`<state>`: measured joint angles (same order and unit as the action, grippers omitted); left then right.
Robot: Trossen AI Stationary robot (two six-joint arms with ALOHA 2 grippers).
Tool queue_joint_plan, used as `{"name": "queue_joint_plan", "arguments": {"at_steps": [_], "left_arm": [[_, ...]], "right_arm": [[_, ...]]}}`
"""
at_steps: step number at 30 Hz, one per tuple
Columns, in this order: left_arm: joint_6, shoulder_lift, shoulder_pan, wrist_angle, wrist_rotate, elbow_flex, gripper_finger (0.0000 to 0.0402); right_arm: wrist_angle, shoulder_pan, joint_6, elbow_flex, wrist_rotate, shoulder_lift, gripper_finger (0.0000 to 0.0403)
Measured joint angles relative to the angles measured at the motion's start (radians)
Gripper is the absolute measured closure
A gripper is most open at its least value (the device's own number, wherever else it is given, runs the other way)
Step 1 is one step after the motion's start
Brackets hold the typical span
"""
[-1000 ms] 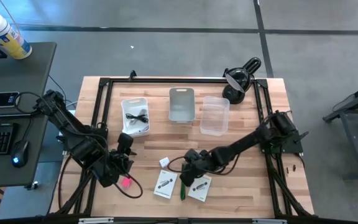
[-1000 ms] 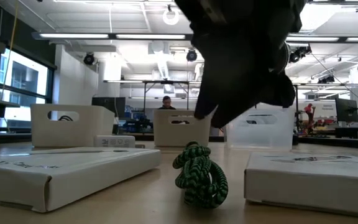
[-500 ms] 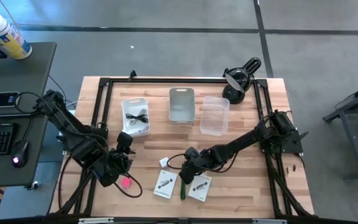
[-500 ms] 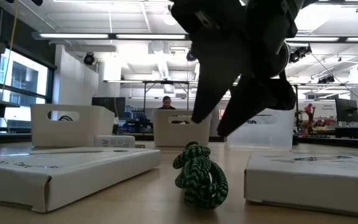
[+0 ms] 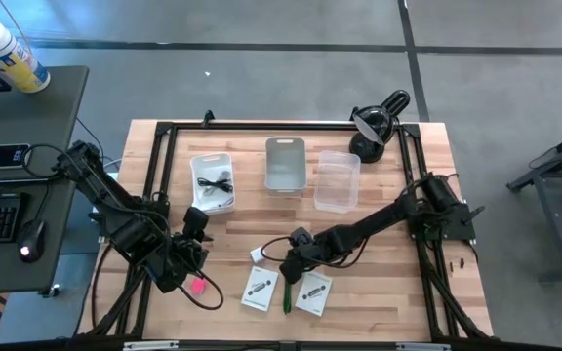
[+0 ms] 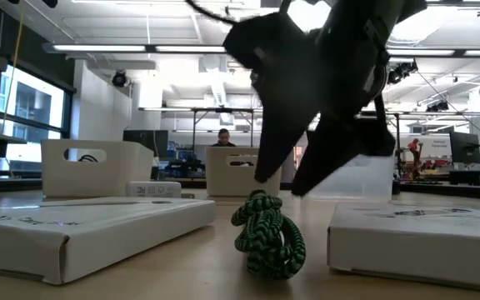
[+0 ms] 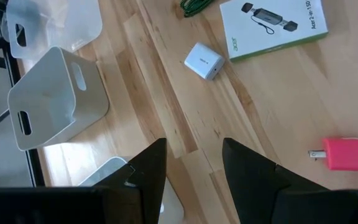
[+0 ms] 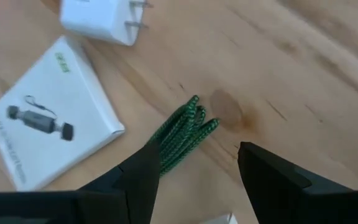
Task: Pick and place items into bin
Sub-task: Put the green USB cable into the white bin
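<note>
The green braided cord (image 6: 267, 235), wound into a small bundle, lies on the table between two white printed boxes (image 5: 259, 289) (image 5: 312, 292). My right gripper (image 6: 280, 177) hangs open just above it, one finger on either side of the bundle's top, touching nothing; the right wrist view shows the cord (image 8: 182, 134) ahead of the open gripper (image 8: 197, 167). My left gripper (image 7: 194, 163) waits open over the table's left part (image 5: 191, 242). The pink block (image 5: 198, 285) and the white cube (image 5: 259, 254), a plug with prongs, lie flat on the wood. A black cable (image 5: 213, 182) lies in the white bin.
Three bins stand in a row at the far side: white (image 5: 195, 164), grey (image 5: 285, 146) and clear (image 5: 337, 200). A black desk lamp (image 5: 379, 122) stands at the far right corner. Bare wood lies between the bins and the items. A person shows far off in the room (image 6: 223, 137).
My right gripper has opened its fingers, moved a little toward the table's far side and come down toward the green cord. The cord and the other items have stayed where they were.
</note>
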<state>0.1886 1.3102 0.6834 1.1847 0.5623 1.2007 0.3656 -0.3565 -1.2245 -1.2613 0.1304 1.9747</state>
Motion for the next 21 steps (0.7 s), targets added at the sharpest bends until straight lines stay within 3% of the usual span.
{"name": "queue_joint_plan", "arguments": {"at_steps": [12, 16, 21], "left_arm": [[0.003, 0.000, 0.000, 0.000, 0.000, 0.000, 0.0257], [0.003, 0.000, 0.000, 0.000, 0.000, 0.000, 0.0257], [0.003, 0.000, 0.000, 0.001, 0.000, 0.000, 0.0257]], "right_arm": [[-0.048, 0.004, 0.013, 0.000, -0.025, 0.041, 0.0217], [-0.043, 0.019, 0.052, 0.000, -0.020, 0.042, 0.0269], [-0.076, 0.040, 0.133, 0.000, -0.013, 0.042, 0.0368]]}}
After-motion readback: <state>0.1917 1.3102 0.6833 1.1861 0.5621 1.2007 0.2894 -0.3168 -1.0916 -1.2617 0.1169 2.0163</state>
